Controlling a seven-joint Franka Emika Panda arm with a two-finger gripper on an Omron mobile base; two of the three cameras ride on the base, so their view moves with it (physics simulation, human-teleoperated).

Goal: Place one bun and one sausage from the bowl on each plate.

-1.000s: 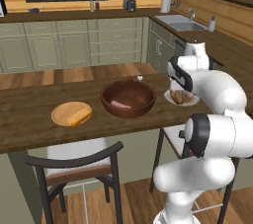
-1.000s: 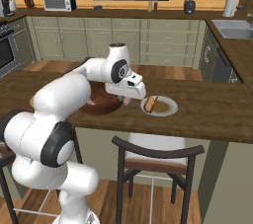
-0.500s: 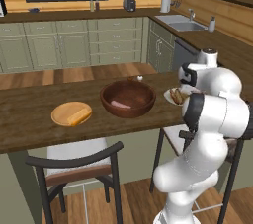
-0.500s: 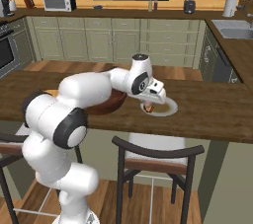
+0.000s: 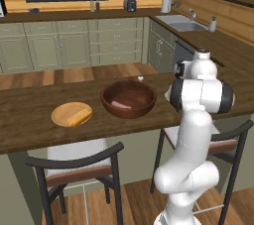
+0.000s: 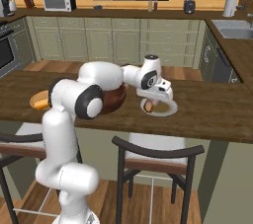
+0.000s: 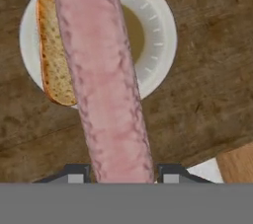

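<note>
My gripper (image 6: 150, 102) hangs over the pale grey-white plate (image 6: 167, 110), shut on a long pink sausage (image 7: 104, 80) that lies about level above it. In the hand view the sausage runs between the two fingertips (image 7: 74, 173) and crosses the plate (image 7: 158, 30), where a bun (image 7: 54, 55) lies on the left part. The dark wooden bowl (image 5: 128, 99) stands mid-counter with another sausage (image 5: 119, 104) inside. Left of it, the light tan plate (image 5: 72, 114) carries a bun (image 5: 80, 116). In the left base view my own arm hides the pale plate and the hand.
Everything stands on a dark wooden island counter (image 5: 30, 120), whose front edge is close below the pale plate. Dark-framed chairs (image 6: 157, 150) (image 5: 74, 162) are tucked under that edge. A small white object (image 5: 140, 78) lies behind the bowl.
The arm has swung further right with the sausage still gripped, and the hand has settled slightly lower over the pale plate. Bowl and plates have not moved.
</note>
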